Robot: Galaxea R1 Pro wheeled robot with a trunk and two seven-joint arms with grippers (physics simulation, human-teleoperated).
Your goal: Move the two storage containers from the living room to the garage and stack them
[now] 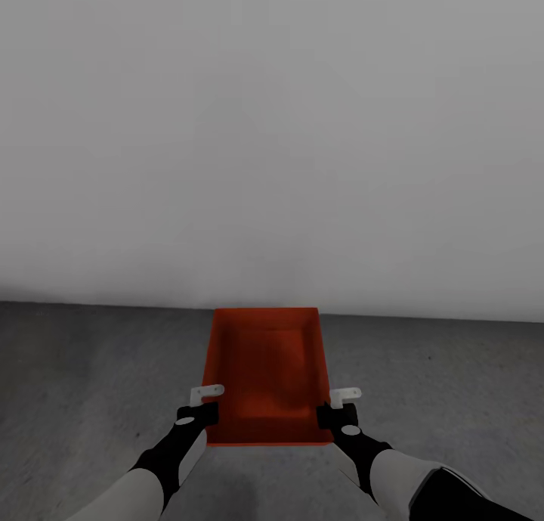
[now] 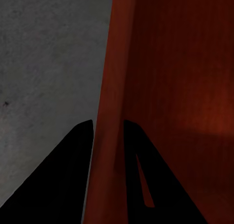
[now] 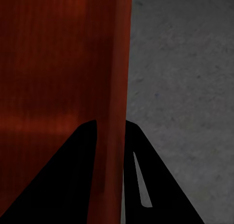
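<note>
The robot faces a plain white wall (image 1: pixel 272 128) in the garage, with the dark grey concrete floor (image 1: pixel 91 370) running up to its base. 1 orange-red storage container (image 1: pixel 264 370) sits in front of the robot, open side up, its long axis pointing toward the wall and its far end close to the wall's foot. Whether its bottom touches the floor or hangs just above it cannot be told.

Both arms reach forward to the container's near end — 1 on each long side. The left gripper (image 1: pixel 198 414) is at the near left wall, the right gripper (image 1: pixel 337 415) at the near right wall. In the left wrist view, the left gripper (image 2: pixel 108 136) has its 2 dark fingers (image 2: pixel 68 175) straddling the thin container wall (image 2: pixel 109 87), 1 outside over the floor and 1 inside the bin, closed on it. In the right wrist view, the right gripper (image 3: pixel 111 136) clamps the opposite wall (image 3: pixel 117 63) the same way, its fingers (image 3: pixel 146 185) on either side of it.
</note>
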